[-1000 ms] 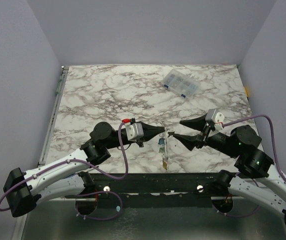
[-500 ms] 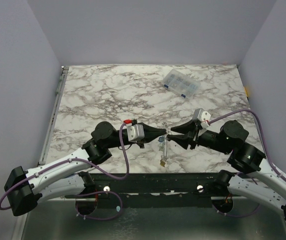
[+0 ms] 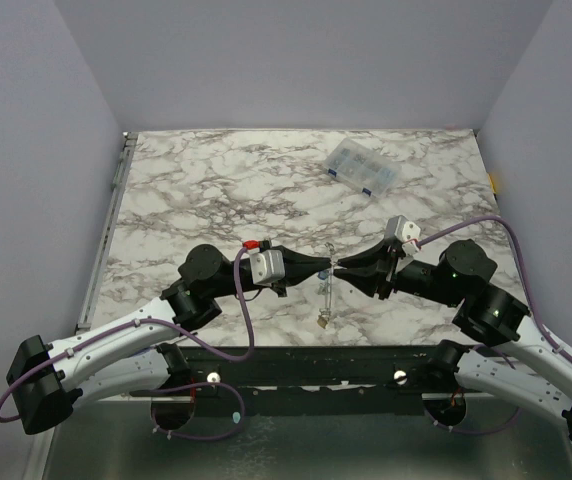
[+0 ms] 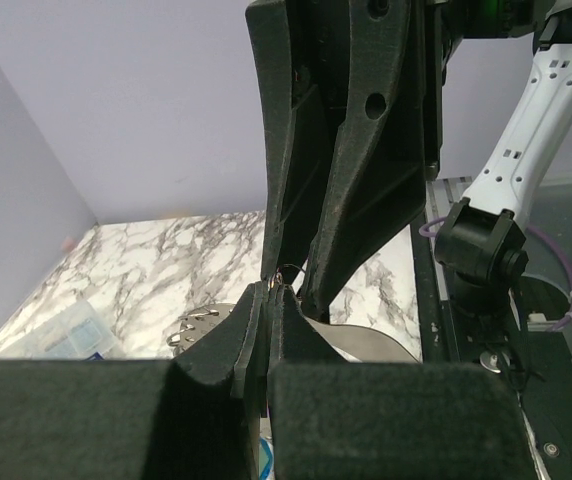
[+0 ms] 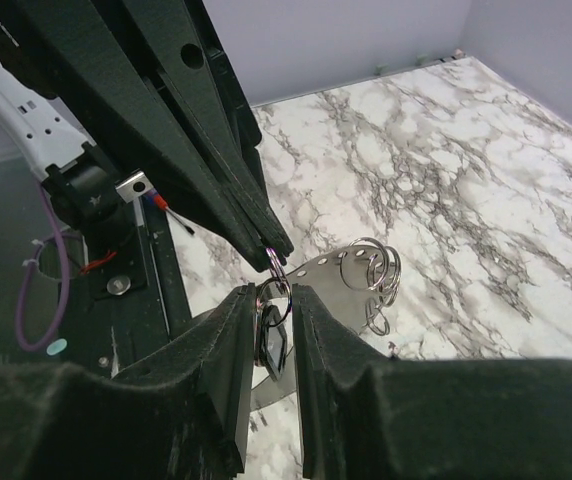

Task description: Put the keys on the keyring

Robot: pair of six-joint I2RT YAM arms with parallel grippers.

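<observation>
box (image 3: pixel 363 167): clear, far back on table (image 3: pixel 186 190); contents too small to tell
keyring (image 5: pixel 270 283): mid-air between both tips; keys (image 3: pixel 323 305) dangling beneath
left gripper (image 3: pixel 331 265): pressed together on keyring
right gripper (image 3: pixel 338 268): pinching keyring

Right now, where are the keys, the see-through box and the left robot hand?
The keys (image 3: pixel 322 321): top view, on the yellowish key at the bunch's near end.
The clear box (image 3: pixel 363 167): top view, on the middle of its lid.
The left gripper (image 4: pixel 269 298): left wrist view, midway between its fingertips.

Thin metal keyring (image 5: pixel 274 285) held aloft, small keys (image 3: pixel 323 305) dangling below it
</observation>
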